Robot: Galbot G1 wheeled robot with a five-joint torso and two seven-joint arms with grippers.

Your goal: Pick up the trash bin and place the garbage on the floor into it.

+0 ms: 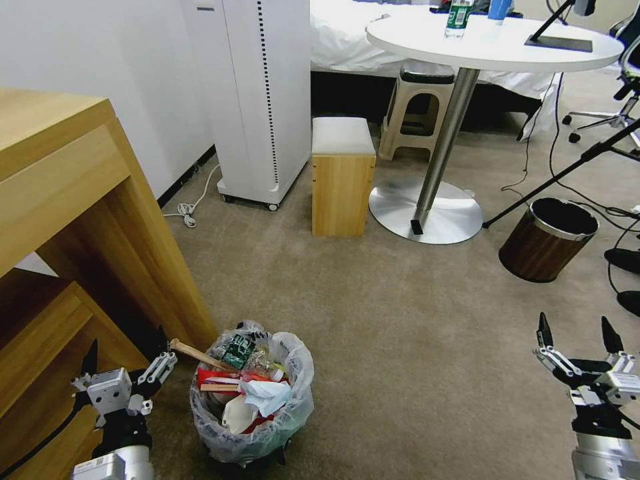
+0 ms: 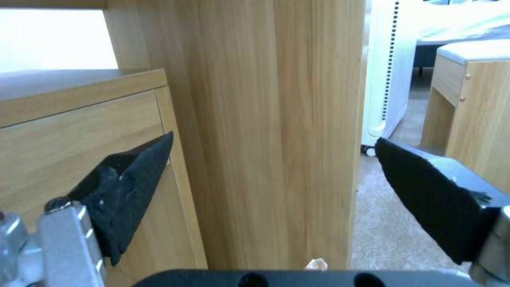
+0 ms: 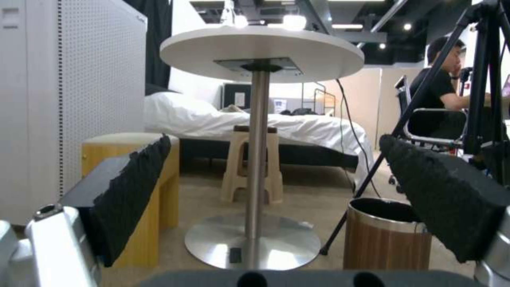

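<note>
- The trash bin [image 1: 251, 403] stands on the floor [image 1: 413, 320], just beside the left end effector [image 1: 123, 357] on its inner side, well apart from the right end effector [image 1: 577, 333].
- Both end effectors hang low, jaws spread wide, holding nothing.
- The garbage [image 1: 243, 387] fills the bin; a wooden stick [image 1: 198, 355] pokes out toward the left end effector.
- It is probably light; the bag is soft and slippery, so grip the stiff frame at the rim.
</note>
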